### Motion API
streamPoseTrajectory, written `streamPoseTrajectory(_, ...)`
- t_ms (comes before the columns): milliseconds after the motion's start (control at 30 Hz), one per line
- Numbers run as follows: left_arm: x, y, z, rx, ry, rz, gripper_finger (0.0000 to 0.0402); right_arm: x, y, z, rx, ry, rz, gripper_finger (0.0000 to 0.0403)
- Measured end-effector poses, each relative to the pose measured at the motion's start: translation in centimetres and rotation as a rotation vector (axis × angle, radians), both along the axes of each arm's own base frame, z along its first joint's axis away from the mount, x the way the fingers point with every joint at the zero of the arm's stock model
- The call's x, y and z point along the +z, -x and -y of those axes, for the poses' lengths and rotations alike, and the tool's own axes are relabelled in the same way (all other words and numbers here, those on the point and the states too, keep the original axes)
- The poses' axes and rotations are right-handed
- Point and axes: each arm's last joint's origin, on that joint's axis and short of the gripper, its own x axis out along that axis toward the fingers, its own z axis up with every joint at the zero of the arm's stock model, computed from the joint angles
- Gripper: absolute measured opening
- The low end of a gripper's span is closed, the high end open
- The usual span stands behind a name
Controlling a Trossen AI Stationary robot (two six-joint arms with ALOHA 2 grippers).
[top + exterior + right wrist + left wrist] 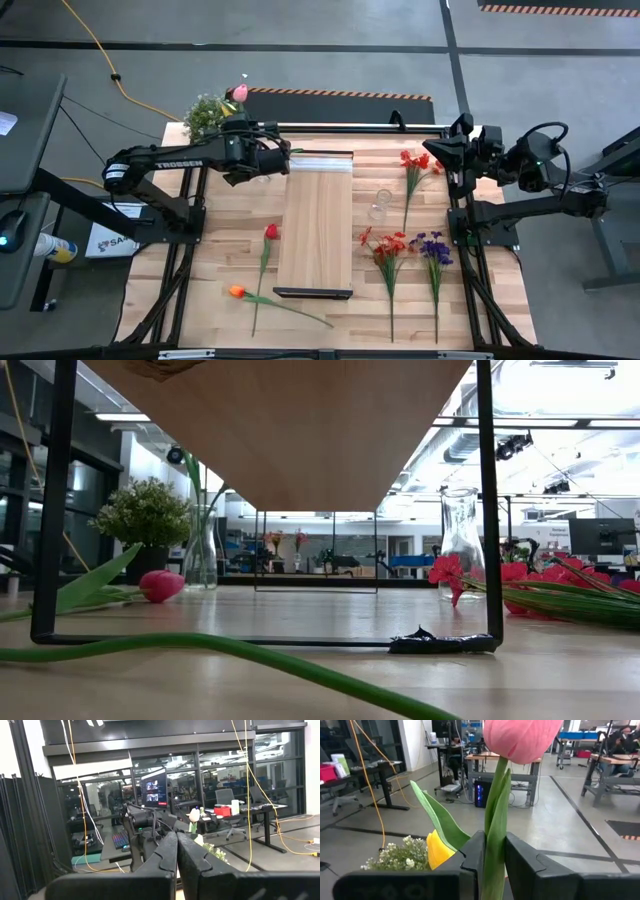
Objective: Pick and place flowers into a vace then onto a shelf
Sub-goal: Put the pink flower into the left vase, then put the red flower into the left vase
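Left wrist view: left claw is clamping the pink tulip high on its stem, bloom upright for dropping into the vase at upper left of the high frame; right claw is idling pressed closed, empty, upper right.

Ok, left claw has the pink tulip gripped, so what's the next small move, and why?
Probably lower the stem toward the vase. The left claw is shut on the pink tulip, held upright near the potted plant, where the low view shows that vase with a stem already in it.
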Motion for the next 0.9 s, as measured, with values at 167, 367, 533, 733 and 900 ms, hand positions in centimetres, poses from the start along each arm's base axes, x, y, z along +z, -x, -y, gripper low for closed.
streamPoseTrajectory(167,-0.1,0.0,0.0,-0.006,0.030,0.006,0.0111,0.0,0.0,0.0,0.000,0.000,0.000,0.0000)
streamPoseTrajectory(367,-0.2,0.0,0.0,-0.011,0.059,0.011,0.0142,0.0,0.0,0.0,0.002,0.000,0.000,0.0000)
streamPoseTrajectory(533,-0.2,-0.1,0.0,-0.015,0.073,0.014,0.0189,0.0,0.0,0.0,0.008,0.001,0.000,0.0000)
streamPoseTrajectory(733,0.2,-0.2,1.1,-0.062,0.078,-0.024,0.0248,0.0,0.0,0.0,0.010,-0.005,0.001,0.0000)
streamPoseTrajectory(900,2.3,-0.6,2.6,-0.137,0.069,-0.055,0.0287,0.0,0.0,0.0,0.010,-0.005,0.001,0.0000)
